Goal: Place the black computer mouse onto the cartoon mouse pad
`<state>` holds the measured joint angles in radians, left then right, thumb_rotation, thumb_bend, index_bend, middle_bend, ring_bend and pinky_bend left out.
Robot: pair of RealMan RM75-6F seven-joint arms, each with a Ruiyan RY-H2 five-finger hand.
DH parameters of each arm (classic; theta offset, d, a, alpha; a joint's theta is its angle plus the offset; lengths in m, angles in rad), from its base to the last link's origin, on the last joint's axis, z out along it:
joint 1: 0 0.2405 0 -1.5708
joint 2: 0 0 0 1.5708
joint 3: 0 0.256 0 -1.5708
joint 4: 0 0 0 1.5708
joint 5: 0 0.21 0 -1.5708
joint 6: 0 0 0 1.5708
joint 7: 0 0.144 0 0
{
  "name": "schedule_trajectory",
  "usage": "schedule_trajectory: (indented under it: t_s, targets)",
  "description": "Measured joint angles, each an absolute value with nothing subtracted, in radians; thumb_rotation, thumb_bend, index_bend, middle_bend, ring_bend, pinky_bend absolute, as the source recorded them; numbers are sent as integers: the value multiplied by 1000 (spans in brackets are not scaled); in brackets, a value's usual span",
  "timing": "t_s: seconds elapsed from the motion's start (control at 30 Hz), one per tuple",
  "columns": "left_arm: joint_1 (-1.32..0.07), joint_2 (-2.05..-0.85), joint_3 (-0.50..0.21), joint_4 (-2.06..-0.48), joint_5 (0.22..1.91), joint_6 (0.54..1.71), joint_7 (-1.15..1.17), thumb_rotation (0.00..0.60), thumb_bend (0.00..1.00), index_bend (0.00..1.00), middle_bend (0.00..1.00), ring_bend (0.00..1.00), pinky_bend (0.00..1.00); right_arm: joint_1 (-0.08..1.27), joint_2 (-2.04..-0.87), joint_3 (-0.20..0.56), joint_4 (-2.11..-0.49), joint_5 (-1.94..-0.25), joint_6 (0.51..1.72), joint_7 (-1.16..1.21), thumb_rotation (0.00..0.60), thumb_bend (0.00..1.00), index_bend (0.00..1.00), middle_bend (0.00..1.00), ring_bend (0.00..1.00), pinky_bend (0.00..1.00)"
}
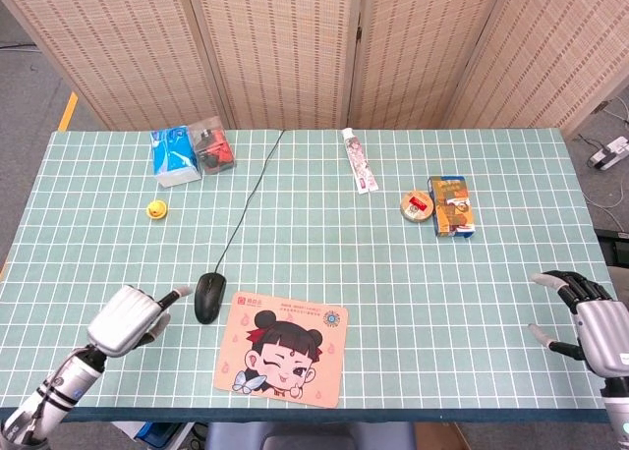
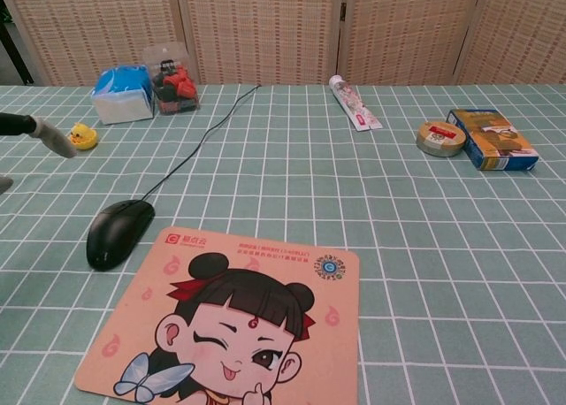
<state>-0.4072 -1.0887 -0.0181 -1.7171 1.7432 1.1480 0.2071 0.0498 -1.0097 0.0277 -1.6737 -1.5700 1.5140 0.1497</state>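
Head view: black computer mouse on green grid tabletop, just left of cartoon mouse pad, touching or nearly touching pad's top-left edge; cord runs to far edge. Left hand just left of mouse, fingers extended toward it, holding nothing, contact not clear. Right hand at right edge, fingers spread, holding nothing. Yellow duck, blue box far left.

Chest view: mouse beside pad, not on it. 2 fingertips of left hand enter at left edge.
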Motion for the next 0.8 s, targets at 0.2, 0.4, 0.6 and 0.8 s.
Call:
schedule_trajectory:
  t_s: [0.2,0.4,0.6,0.8]
  targets:
    - [-467,-1083,-34,-1802,1624,1006,335,600,699,242,1000,1000,1000,48,-1006,30,-1671,-1566,1516,162,600,161,273,272,195,279]
    - [-527,-1085,-56,-1901,1440,895,501,600,724,241,1000,1000,1000,48,-1000,30,-1669,-1564,1511,176,600,161,273,272,195,279]
    - [-586,-1116,-68,-1953,1287,847,637,600,724,239,1000,1000,1000,47,-995,29,-1669,-1567,1512,187,600,161,273,272,195,279]
    - [-650,-1156,-67,-1971,1117,811,696,600,724,229,1000,1000,1000,49,-993,27,-1667,-1567,1504,193,600,161,273,272,195,279]
